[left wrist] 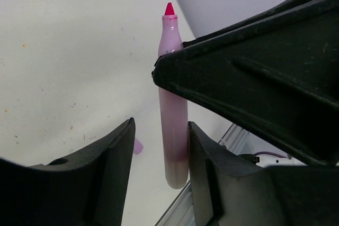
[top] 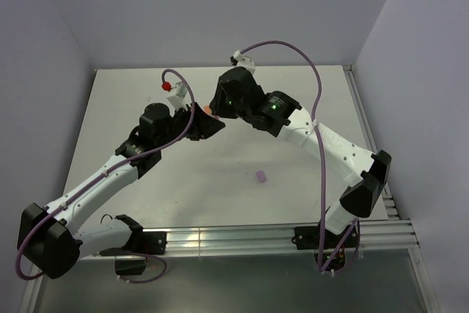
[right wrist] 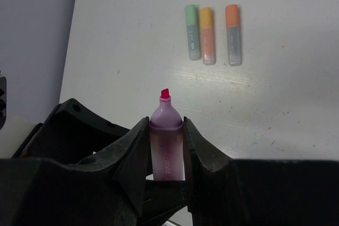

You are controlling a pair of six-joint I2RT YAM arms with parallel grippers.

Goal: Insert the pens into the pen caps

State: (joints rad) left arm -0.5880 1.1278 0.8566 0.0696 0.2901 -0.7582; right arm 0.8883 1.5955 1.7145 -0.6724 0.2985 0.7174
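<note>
Above the table, the two grippers met over one pen. The right gripper clamped its purple barrel near the shoulder, with the pink tip bare and pointing away. The left gripper sat astride the lower barrel. One finger touched the pen, but a strip of table showed between the pen and the other finger, so those jaws looked open, not yet gripping.

This was probably a handover or regrip. To do it well, the left should close squarely on the low barrel before the right lets go. That keeps the tip end free for the cap and stops the pen tilting as the grip changes.

No tray or box was in view. The purple cap lay empty on the table, well apart from the pen. A green pen and two orange pens lay side by side farther off. They looked capped, though I could not be sure.
</note>
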